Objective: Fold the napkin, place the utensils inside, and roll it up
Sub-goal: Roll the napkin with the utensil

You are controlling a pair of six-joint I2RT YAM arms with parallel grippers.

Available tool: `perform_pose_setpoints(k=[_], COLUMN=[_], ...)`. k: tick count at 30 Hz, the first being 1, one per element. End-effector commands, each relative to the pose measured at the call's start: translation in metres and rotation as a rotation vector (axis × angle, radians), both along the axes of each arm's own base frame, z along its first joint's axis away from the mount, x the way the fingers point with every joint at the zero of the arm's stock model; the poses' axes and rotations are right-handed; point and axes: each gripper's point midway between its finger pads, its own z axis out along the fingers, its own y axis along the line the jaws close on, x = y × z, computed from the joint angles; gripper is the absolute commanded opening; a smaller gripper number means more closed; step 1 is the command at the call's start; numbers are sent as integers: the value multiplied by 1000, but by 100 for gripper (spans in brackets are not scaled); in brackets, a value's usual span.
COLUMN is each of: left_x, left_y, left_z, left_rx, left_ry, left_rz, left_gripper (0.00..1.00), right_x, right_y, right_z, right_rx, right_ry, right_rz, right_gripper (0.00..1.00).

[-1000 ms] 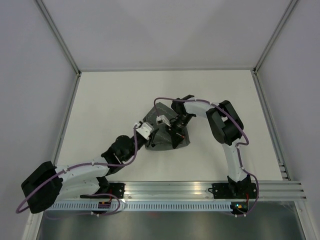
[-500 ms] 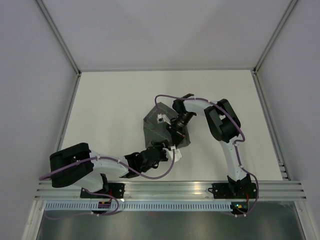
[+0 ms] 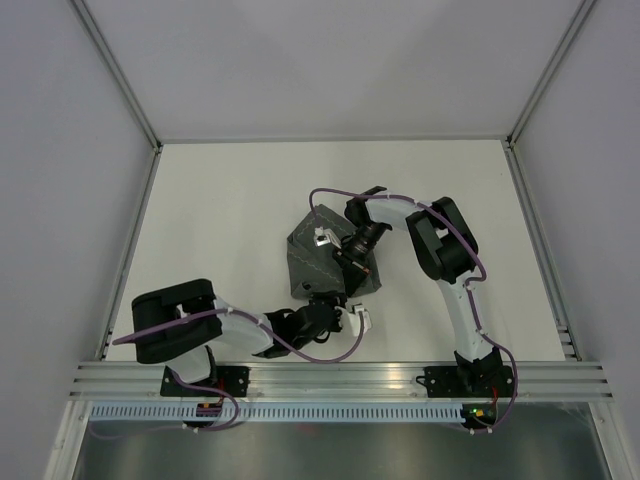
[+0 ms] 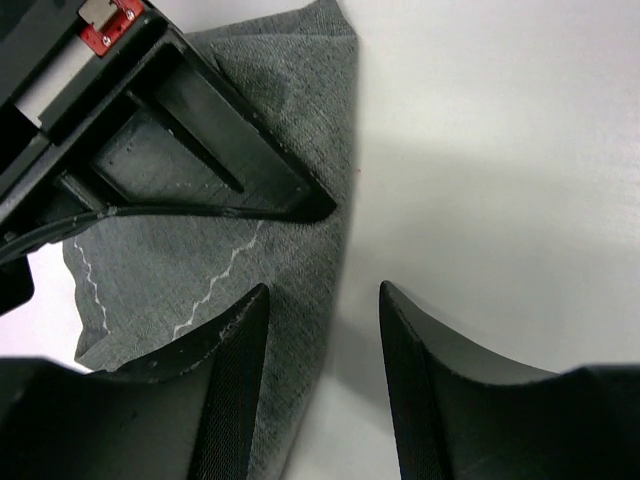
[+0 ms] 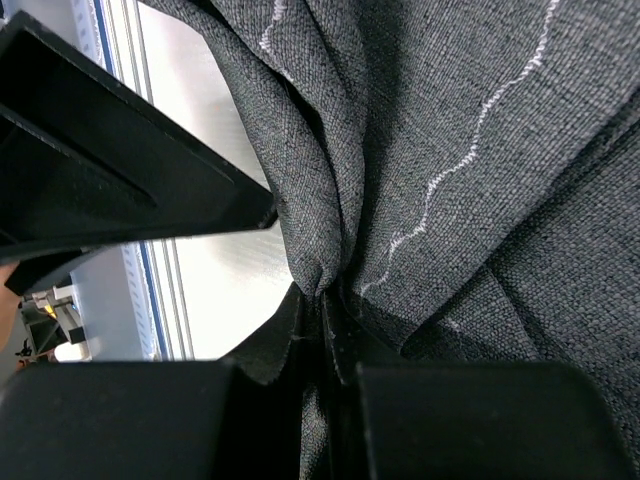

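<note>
The napkin (image 3: 312, 256) is a dark grey cloth lying folded into a rough triangle at mid-table. My right gripper (image 3: 346, 268) reaches down onto it and is shut on a bunched fold (image 5: 322, 272), with the white stitch line running beside the pinch. My left gripper (image 3: 337, 303) sits low at the napkin's near edge. Its jaws are open, and the cloth's edge (image 4: 305, 300) lies flat between the fingers (image 4: 245, 330), untouched by the right one. The right gripper's black body (image 4: 170, 140) rests on the napkin (image 4: 200, 260) just ahead. The utensils are out of view.
The white table (image 3: 220, 210) is enclosed by pale walls with metal posts at the back corners. An aluminium rail (image 3: 340, 378) carrying both arm bases runs along the near edge. The left arm (image 3: 180, 330) lies folded low along that rail.
The left arm has swung from the napkin's left side round to its near edge, folding back toward the rail, and its jaws have widened. The right gripper keeps its pinch on the cloth.
</note>
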Motion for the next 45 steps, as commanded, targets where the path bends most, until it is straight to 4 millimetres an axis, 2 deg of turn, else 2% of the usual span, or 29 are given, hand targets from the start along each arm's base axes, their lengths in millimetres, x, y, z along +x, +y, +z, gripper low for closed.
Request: perform_pose_setpoints(k=[1,6,14,15,20,21,23,24,25,27,28,29,33,35,36,39,45], left_x=[10,20,18,18,20,20,18,19,14,12,13,11,4,1,0,-3,-8], left_y=[-12,-9,-14,-12,-16,-19,-16,-21,-18,-17,-21,-17,-19,-23,-23,-25,-28], left_z=[5,-3,-15,-18,-27,-25,-32,-30,-36,-41,-38,-42,-43,-39,-39,-35,-31], left_rx=[-17,-8,36,55,80,79,103,97,124,135,130,138,120,90,85,47,-31], left_ry=[-20,6,106,123,222,229,254,260,299,353,368,412,521,571,591,648,754], left_rz=[-3,25,-2,1,-9,-14,-20,-28,-40,-32,-36,-29,-35,-44,-43,-55,-55], left_gripper=[54,53,42,36,19,12,8,7,5,2,2,2,2,2,2,2,2], right_x=[16,16,15,15,14,13,14,14,14,15,19,19,35,42,49,71,121], right_y=[-17,-17,-17,-17,-17,-18,-17,-17,-16,-15,-15,-14,-8,-7,-5,-6,-25], right_z=[-40,-40,-41,-40,-39,-40,-38,-37,-36,-34,-27,-23,2,14,26,45,83], right_rx=[-68,-70,-73,-70,-67,-70,-66,-59,-60,-47,-32,-30,23,44,61,77,113], right_ry=[-99,-96,-91,-87,-77,-75,-74,-78,-75,-88,-109,-112,-211,-238,-265,-332,-491], right_rz=[65,60,61,59,55,54,50,48,38,28,20,6,-38,-66,-95,-188,-413], right_gripper=[0,0,1,0,1,0,0,1,3,14,20,33,51,55,55,57,60])
